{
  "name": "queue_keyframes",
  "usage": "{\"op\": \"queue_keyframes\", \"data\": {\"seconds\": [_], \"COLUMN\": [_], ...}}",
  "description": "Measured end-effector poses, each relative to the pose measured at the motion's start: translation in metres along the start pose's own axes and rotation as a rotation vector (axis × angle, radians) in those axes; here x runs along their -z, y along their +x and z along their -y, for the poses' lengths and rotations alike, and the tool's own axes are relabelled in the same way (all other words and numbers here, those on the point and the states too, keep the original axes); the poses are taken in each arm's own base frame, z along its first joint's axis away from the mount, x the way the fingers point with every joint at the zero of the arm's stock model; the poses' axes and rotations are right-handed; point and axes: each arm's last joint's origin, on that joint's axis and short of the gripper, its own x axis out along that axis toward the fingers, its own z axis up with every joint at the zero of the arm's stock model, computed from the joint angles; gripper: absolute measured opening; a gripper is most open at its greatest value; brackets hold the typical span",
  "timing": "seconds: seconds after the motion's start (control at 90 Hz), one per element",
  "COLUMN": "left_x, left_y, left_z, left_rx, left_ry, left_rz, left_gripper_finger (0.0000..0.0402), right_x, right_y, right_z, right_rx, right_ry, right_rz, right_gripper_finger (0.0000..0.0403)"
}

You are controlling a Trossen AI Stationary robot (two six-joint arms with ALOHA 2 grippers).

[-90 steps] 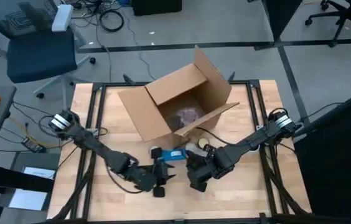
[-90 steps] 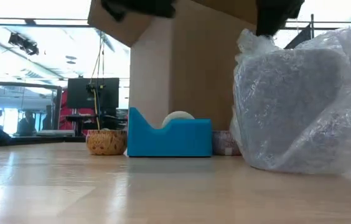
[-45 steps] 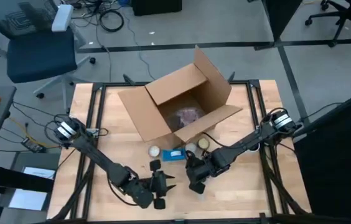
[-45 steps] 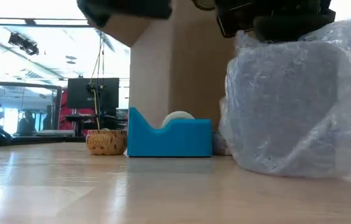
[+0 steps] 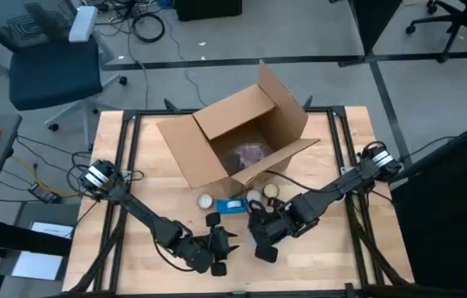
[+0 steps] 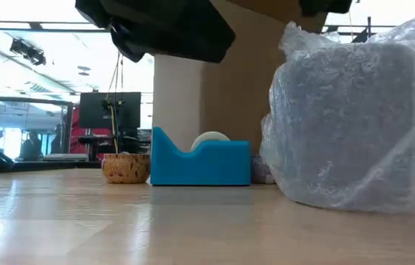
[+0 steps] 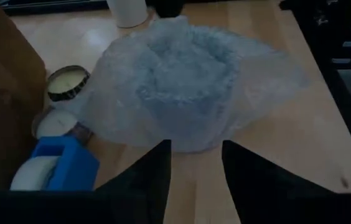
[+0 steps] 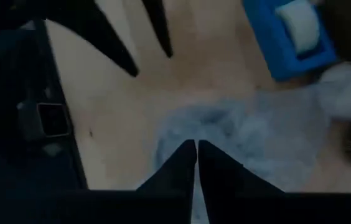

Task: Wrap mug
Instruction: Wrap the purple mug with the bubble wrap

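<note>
The mug is a grey shape inside a bundle of clear bubble wrap [image 6: 347,125], which rests on the table near its front edge. My left gripper [image 7: 195,144] is open, level with the bundle [image 7: 182,87] on its left and short of it. My right gripper [image 8: 196,144] is shut and hovers over the bundle [image 8: 238,140], pointing down. In the high view my right gripper [image 5: 265,242] covers most of the bundle, with my left gripper [image 5: 223,248] beside it. My right gripper's shut fingertips stand right at the top of the bubble wrap [image 8: 210,124], coming from above. Whether they touch the wrap or hold a fold of it, I cannot tell. My left gripper touches nothing.
An open cardboard box [image 5: 233,136] stands at the table's far middle. In front of it are a blue tape dispenser [image 6: 200,162], a tin candle [image 7: 66,81], a small woven-looking pot [image 6: 125,168] and a white cup [image 7: 129,11].
My left gripper has gone toward the table's near edge and come down lower beside the bundle. My right gripper went down onto the top of the bundle and has since risen. The bundle has shifted a little toward the tape dispenser.
</note>
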Motion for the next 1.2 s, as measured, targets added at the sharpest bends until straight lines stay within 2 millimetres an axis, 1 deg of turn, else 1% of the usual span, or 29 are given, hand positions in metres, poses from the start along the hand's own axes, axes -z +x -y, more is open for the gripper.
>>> {"op": "queue_keyframes", "data": {"seconds": [0.144, 0.3, 0.367, 0.411, 0.456, 0.544, 0.722, 0.844, 0.911, 0.989, 1.067, 1.2], "left_x": [0.0, 0.0, 0.0, 0.0, 0.0, 0.001, 0.001, 0.001, 0.001, 0.001, 0.001, 0.001], "left_y": [0.0, 0.0, 0.0, 0.0, 0.0, 0.0, 0.0, 0.0, 0.0, 0.0, 0.0, 0.0], "left_z": [0.0, 0.0, 0.0, 0.0, 0.0, 0.0, 0.0, 0.0, 0.0, 0.0, 0.0, 0.0], "left_rx": [0.0, -0.001, -0.001, -0.001, -0.001, -0.002, -0.003, -0.003, -0.002, -0.002, -0.002, -0.002], "left_ry": [0.0, 0.002, 0.002, 0.003, 0.005, 0.007, 0.009, 0.008, 0.005, 0.005, 0.004, 0.004], "left_rz": [0.0, -0.003, -0.003, -0.003, -0.003, -0.004, -0.007, -0.007, -0.006, -0.006, -0.005, -0.005], "left_gripper_finger": [0.0129, 0.0129, 0.0129, 0.0129, 0.0129, 0.0129, 0.0129, 0.0129, 0.0129, 0.0129, 0.0129, 0.0129], "right_x": [0.007, 0.015, 0.016, 0.015, 0.014, 0.01, 0.005, 0.009, 0.011, 0.015, 0.017, 0.021], "right_y": [0.037, 0.082, 0.091, 0.093, 0.093, 0.082, 0.026, -0.001, -0.01, -0.01, -0.001, 0.026], "right_z": [-0.002, 0.003, 0.005, 0.007, 0.008, 0.01, 0.008, 0.011, 0.014, 0.019, 0.023, 0.025], "right_rx": [0.035, 0.049, 0.046, 0.035, 0.028, 0.012, -0.032, -0.009, 0.031, 0.092, 0.141, 0.172], "right_ry": [-0.011, -0.003, -0.006, 0.001, 0.007, 0.014, 0.022, 0.032, 0.044, 0.053, 0.062, 0.068], "right_rz": [-0.075, -0.22, -0.265, -0.284, -0.295, -0.276, -0.142, -0.088, -0.076, -0.098, -0.135, -0.192], "right_gripper_finger": [0.0, 0.0, 0.0, 0.0, 0.0, 0.0, 0.0, 0.0, 0.0, 0.0, 0.0, 0.0]}}
